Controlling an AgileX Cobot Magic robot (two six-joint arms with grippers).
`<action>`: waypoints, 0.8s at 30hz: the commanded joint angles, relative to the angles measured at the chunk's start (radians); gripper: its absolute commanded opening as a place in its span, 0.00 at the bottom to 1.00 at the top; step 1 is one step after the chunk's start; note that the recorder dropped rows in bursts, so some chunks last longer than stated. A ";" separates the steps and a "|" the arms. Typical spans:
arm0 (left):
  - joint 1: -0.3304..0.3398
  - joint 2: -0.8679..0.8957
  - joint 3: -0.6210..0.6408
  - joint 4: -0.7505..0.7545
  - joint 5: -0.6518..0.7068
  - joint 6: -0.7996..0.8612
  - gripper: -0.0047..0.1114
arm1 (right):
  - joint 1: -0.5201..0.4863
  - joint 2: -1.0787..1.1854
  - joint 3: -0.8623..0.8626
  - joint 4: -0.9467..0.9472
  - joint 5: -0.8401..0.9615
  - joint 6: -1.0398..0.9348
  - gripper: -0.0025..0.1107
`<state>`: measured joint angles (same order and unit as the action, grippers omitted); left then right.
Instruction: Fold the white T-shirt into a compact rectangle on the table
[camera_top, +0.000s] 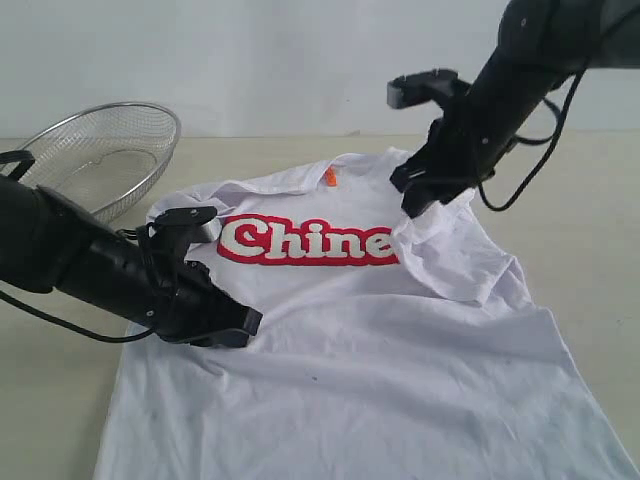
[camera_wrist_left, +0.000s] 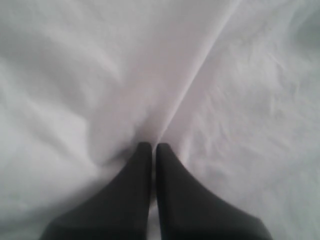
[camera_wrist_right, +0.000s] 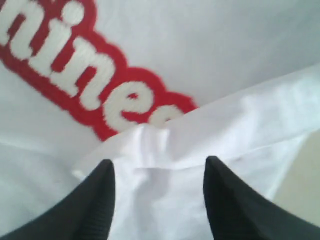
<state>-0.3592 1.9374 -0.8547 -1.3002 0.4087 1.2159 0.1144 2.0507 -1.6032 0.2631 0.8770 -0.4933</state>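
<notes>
The white T-shirt (camera_top: 380, 340) lies chest up on the table (camera_top: 585, 205), its red lettering (camera_top: 300, 242) partly covered. One sleeve (camera_top: 450, 250) is folded inward over the end of the word. My right gripper (camera_top: 412, 205) hovers just over that folded sleeve (camera_wrist_right: 165, 150) with its jaws open and only loose cloth between them. My left gripper (camera_top: 250, 322) rests low on the shirt's left side. Its fingers (camera_wrist_left: 140, 170) are pressed together on the white fabric, and a crease (camera_wrist_left: 190, 90) runs out from the tips. An orange neck tag (camera_top: 330, 176) shows at the collar.
A silver wire-mesh basket (camera_top: 100, 155) stands at the back left, close to the left arm. Bare beige tabletop lies to the right of the shirt and behind it. A white wall closes off the back.
</notes>
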 joint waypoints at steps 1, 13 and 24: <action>0.001 -0.001 -0.007 0.007 0.010 0.004 0.08 | -0.014 -0.054 -0.004 -0.269 -0.121 0.183 0.27; -0.052 -0.005 -0.105 -0.010 0.113 0.011 0.08 | -0.095 0.076 -0.004 -0.272 -0.097 0.208 0.02; -0.156 -0.005 -0.228 -0.010 0.068 0.013 0.08 | -0.095 0.211 -0.059 -0.140 -0.193 0.208 0.02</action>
<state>-0.5077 1.9374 -1.0734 -1.3043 0.4786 1.2231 0.0239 2.2416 -1.6270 0.1082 0.7125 -0.2831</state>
